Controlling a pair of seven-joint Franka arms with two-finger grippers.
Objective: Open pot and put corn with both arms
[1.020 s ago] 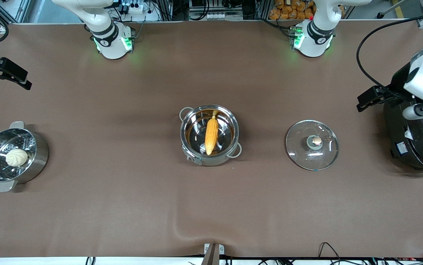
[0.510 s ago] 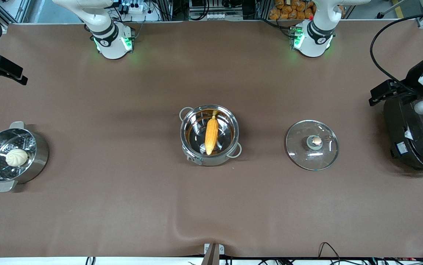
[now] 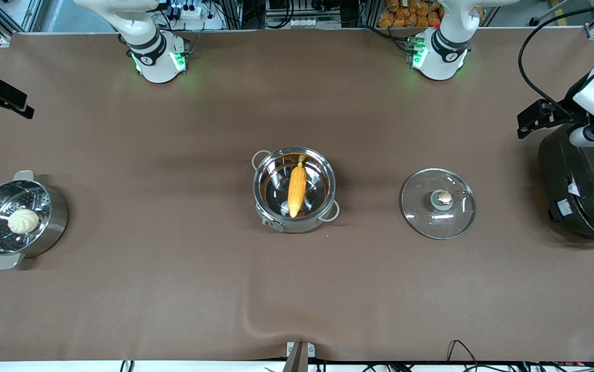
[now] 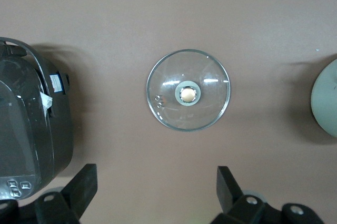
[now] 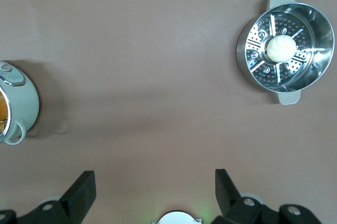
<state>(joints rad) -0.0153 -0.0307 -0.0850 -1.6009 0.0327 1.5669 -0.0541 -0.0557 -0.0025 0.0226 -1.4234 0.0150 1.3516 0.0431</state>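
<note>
1. The front view looks steeply down from high above the counter's [image 3: 172, 289] near edge, facing the arm bases along the top edge, and takes in almost the whole counter.
2. The left wrist view looks straight down from well above the glass lid [image 4: 188, 90] and rice cooker [image 4: 29, 124], which the front view shares.
3. The right wrist view looks straight down on the steamer pot [image 5: 284, 50], which the front view shares.

We saw even overhead light, soft shadows beside the shiny round steel pot [image 3: 294, 189] (glare streaked its glass lid [image 3: 438, 203]), everything sharp.
</note>
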